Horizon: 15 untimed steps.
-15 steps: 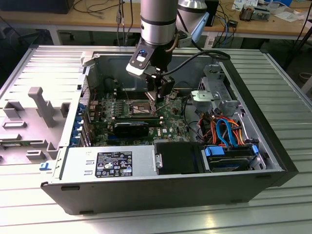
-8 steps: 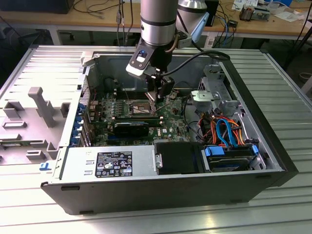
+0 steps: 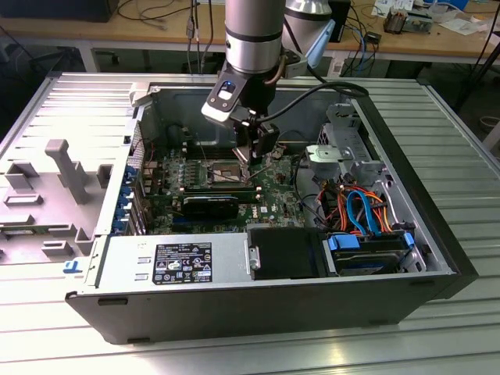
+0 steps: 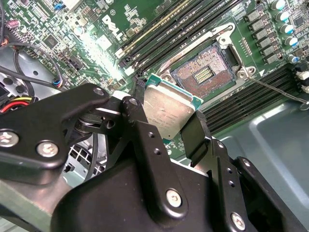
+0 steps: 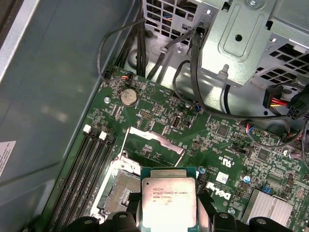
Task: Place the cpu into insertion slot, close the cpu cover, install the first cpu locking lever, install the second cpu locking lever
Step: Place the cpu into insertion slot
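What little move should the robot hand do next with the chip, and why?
Probably slide the chip sideways until it hangs square over the socket. The gripper grips the chip off to one side of the bare socket, not above it, and the cover stands raised, so nothing blocks the way.

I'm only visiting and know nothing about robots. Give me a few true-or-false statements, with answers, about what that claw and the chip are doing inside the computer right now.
1. The claw is shut on the cpu. True.
2. The cpu already sits in the insertion slot. False: the slot is empty, and the cpu hangs in the claw, clear of it.
3. The cpu cover is closed over the slot. False: it is swung open, leaving the slot bare.
4. The computer case lies on its side with its inside open to view. True.
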Each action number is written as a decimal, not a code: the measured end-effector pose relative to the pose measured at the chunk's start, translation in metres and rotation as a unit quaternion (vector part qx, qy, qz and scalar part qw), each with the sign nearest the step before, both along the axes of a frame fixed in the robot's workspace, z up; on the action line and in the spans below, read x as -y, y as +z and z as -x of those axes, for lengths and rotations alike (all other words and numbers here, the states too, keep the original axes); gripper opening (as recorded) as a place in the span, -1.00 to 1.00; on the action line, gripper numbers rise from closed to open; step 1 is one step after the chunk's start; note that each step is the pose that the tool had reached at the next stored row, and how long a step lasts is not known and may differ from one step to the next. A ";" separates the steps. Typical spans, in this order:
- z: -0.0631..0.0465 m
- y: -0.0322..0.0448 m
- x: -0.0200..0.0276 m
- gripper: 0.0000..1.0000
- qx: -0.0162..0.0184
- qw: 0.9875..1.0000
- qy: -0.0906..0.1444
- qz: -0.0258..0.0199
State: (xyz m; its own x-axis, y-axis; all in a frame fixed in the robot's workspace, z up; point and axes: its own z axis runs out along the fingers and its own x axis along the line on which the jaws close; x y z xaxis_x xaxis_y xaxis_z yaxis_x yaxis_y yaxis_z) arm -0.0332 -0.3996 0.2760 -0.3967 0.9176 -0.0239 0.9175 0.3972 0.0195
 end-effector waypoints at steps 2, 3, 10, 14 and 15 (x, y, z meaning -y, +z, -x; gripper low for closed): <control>0.000 -0.0001 0.0000 0.09 0.000 1.000 -0.001 0.000; 0.000 -0.0001 0.0000 0.09 0.000 1.000 -0.001 0.000; 0.000 -0.0004 0.0000 0.09 0.000 1.000 -0.004 0.000; 0.000 -0.0006 0.0000 0.09 0.000 1.000 -0.006 0.000; 0.000 -0.0006 0.0000 0.09 0.000 1.000 -0.007 0.000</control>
